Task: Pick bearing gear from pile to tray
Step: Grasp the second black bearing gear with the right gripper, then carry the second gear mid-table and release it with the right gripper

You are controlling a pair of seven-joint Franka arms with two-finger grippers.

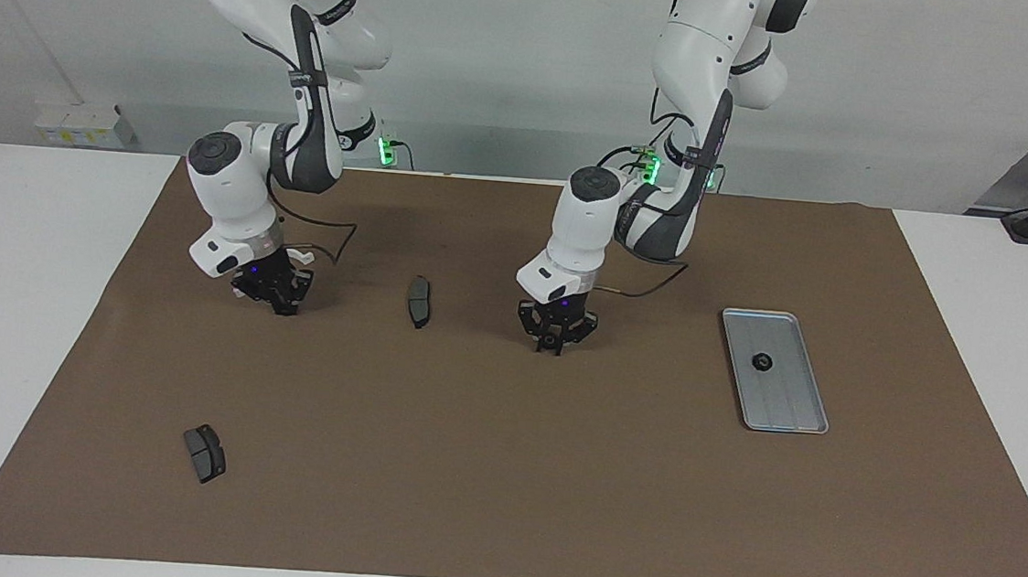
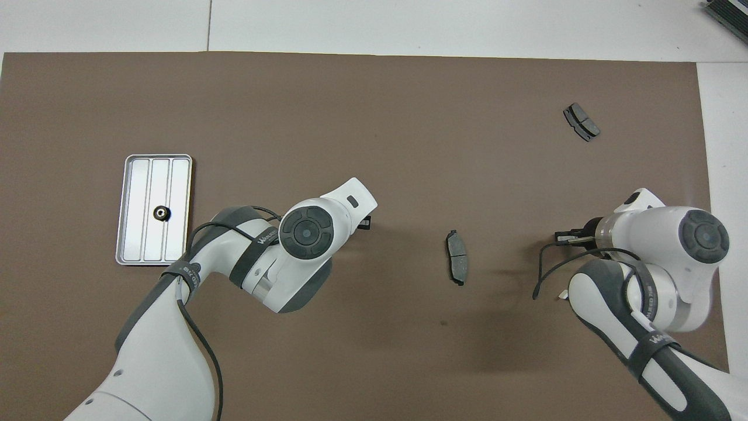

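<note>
While one gear (image 1: 760, 361) sits in tray (image 1: 793, 411), two brake pads (image 1: 419, 300) lie apart.

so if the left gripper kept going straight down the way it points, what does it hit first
Most likely the brown mat. The left gripper points straight down, shut on a small black gear just above the mat, so the gear would probably touch down first. Height above the mat is hard to judge.

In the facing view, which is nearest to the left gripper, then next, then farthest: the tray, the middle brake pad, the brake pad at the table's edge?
From the left gripper:
1. Middle brake pad, toward the right arm's end.
2. Tray, toward the left arm's end.
3. Edge brake pad, farthest from the robots.
</note>
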